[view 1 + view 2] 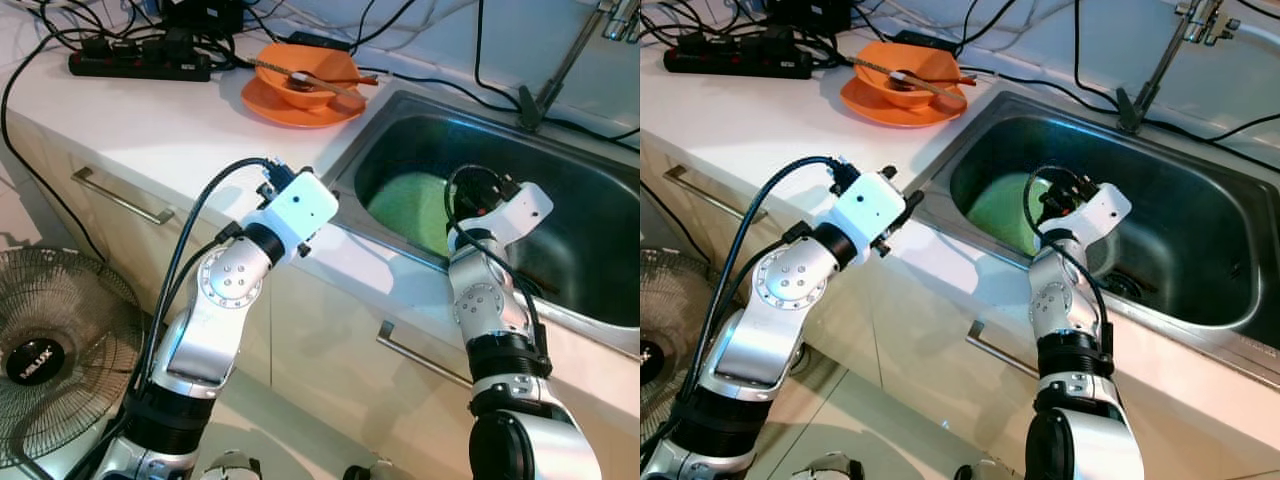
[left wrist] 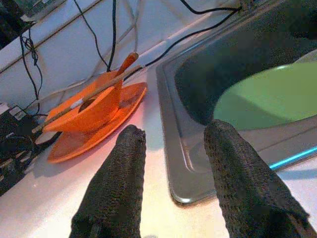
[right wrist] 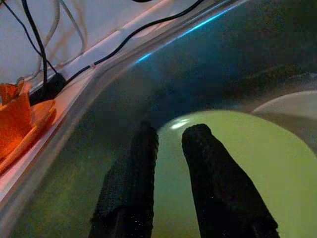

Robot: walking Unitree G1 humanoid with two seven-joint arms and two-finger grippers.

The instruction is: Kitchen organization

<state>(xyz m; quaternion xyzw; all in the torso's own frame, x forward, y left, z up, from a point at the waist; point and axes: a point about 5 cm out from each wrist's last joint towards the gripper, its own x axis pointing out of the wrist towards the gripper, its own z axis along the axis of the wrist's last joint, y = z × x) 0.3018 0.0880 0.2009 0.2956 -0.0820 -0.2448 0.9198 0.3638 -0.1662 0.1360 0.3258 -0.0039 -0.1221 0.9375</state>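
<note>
Green plate (image 1: 415,208) lies flat in the sink (image 1: 560,130). Your right gripper (image 3: 168,139) hangs just above its rim, fingers slightly parted, likely lining up a pinch. Left gripper (image 2: 171,144) waits over the tabletop (image 1: 130,120), fingers spread, empty.

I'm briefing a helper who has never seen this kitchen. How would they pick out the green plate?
Find the steel sink set into the white counter. The green plate lies in its basin at the end nearer the orange dishes, under the right tool. It is the sole green item; the orange dishes sit on the counter.
</note>
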